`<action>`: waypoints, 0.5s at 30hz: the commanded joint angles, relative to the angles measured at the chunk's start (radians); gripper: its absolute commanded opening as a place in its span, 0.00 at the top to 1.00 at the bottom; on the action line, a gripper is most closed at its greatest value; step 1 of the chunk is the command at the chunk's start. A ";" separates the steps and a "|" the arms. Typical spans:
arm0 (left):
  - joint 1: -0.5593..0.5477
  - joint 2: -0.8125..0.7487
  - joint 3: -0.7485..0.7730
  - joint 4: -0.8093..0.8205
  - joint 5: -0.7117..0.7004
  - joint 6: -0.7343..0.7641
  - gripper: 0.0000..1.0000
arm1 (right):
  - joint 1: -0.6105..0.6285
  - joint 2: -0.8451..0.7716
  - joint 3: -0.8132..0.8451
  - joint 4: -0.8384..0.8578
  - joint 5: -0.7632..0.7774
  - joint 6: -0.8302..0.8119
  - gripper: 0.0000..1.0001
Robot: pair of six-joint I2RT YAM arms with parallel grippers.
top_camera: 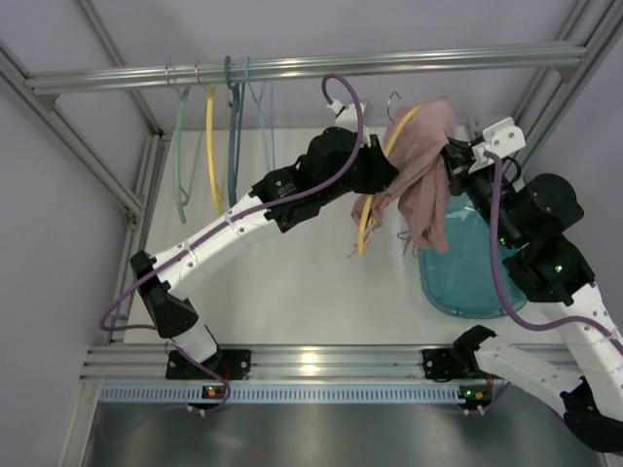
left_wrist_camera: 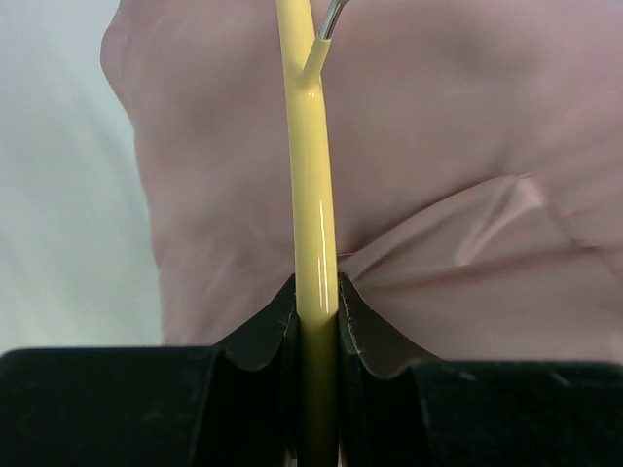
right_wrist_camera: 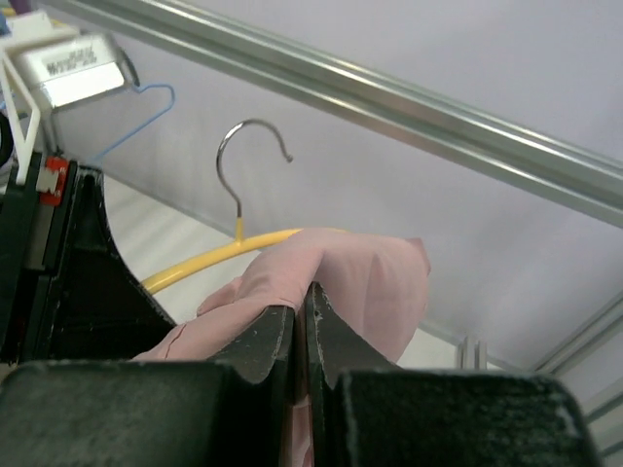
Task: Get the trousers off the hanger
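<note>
At the top left of the right wrist view, a white plate [right_wrist_camera: 73, 63] carries dark print. It is too blurred and we can't read it.

Left arm runs from its base up and right across the table [top_camera: 292, 282], wrist raised mid-scene. Left gripper [left_wrist_camera: 317, 306] is pinching the yellow hanger [left_wrist_camera: 310, 175] on its rod, pads tight on both sides. The trousers [left_wrist_camera: 438, 146] hang right behind the rod.

Right arm comes up from the right side, elbow folded outward, wrist aimed left. Right gripper [right_wrist_camera: 302, 326] is pressed together on a fold of the pink trousers, and cloth shows between the fingers.

Trousers are bunched over the upper end of the hanger and droop down between the two grippers, above the table. We see the hanger held tilted in the air, its metal hook [right_wrist_camera: 243, 165] free, below the rail [top_camera: 292, 68] and not on it.

On the rail, further left, hang a pale green hanger [top_camera: 180, 156], a second yellow hanger [top_camera: 210, 146], a teal hanger [top_camera: 234, 146] and a light blue hanger [top_camera: 263, 112].

A clear blue tub [top_camera: 438, 292] sits on the white table by the right arm, just below the trousers' hem in the top view. The cell has an aluminium frame and pale lilac walls, with purple cables along both arms.
</note>
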 commanded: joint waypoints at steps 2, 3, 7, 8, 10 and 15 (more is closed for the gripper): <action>0.021 -0.016 -0.068 -0.065 -0.036 0.019 1.00 | -0.020 -0.051 0.150 0.281 0.080 -0.028 1.00; 0.021 -0.014 -0.074 -0.067 -0.036 0.020 1.00 | -0.021 -0.056 0.153 0.290 0.088 -0.035 1.00; 0.023 -0.013 -0.101 -0.065 -0.010 0.020 1.00 | -0.030 -0.067 0.182 0.301 0.122 -0.057 1.00; 0.023 -0.014 -0.108 -0.067 -0.003 0.017 1.00 | -0.038 -0.070 0.191 0.301 0.129 -0.065 1.00; 0.021 -0.017 -0.130 -0.067 0.002 0.011 1.00 | -0.050 -0.081 0.197 0.299 0.139 -0.071 1.00; 0.020 -0.043 -0.160 -0.055 0.022 0.014 1.00 | -0.087 -0.120 0.185 0.295 0.189 -0.107 1.00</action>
